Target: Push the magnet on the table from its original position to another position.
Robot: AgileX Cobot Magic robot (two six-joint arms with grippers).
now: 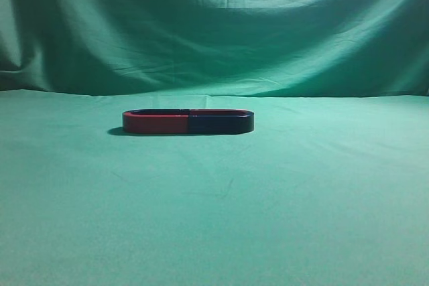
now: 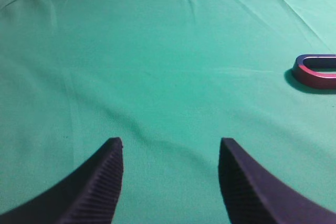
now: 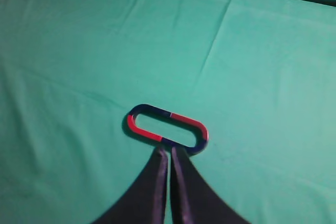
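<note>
While the left gripper (image 2: 170,182) hangs spread wide, the right gripper (image 3: 169,153), fingers pressed together, tips high up, well clear of the navy-fronted U-shaped horseshoe magnet (image 3: 186,142) on the green cloth table (image 3: 68,51).

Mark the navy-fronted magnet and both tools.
magnet (image 1: 221,124), exterior view, dark navy front arm.
right tool (image 3: 168,151), right wrist view, between its shut fingertips.
left tool (image 2: 170,142), left wrist view, between its open fingertips.

So the magnet (image 1: 220,122), dark navy front arm, lies flat mid-table (image 1: 214,219), its open ends butted against its red-fronted twin (image 1: 155,122), forming one closed oval.
</note>
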